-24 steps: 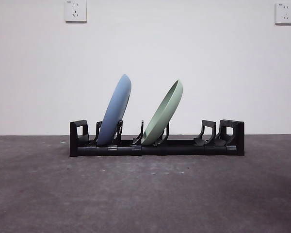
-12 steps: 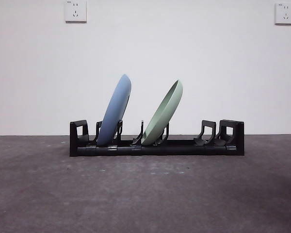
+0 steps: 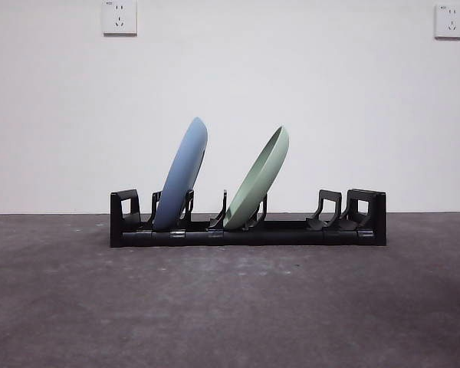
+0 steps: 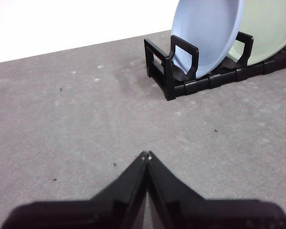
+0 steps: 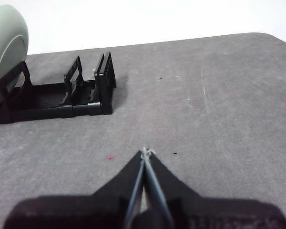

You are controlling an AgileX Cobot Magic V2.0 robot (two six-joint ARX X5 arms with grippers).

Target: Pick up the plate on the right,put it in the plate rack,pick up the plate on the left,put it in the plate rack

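Black prongs of the rack [image 3: 248, 222] hold both plates: the blue plate [image 3: 181, 184] sits in a slot near one end and the green plate [image 3: 257, 180] in the next, each leaning, with the other end's slots unfilled. Left end effector [image 4: 146, 155] has its jaws together, empty, over bare surface [image 4: 76, 124] with the rack ahead of it; right end effector [image 5: 145, 152] likewise. Racking looks done, so both arms should probably just hold clear without nudging the rack.
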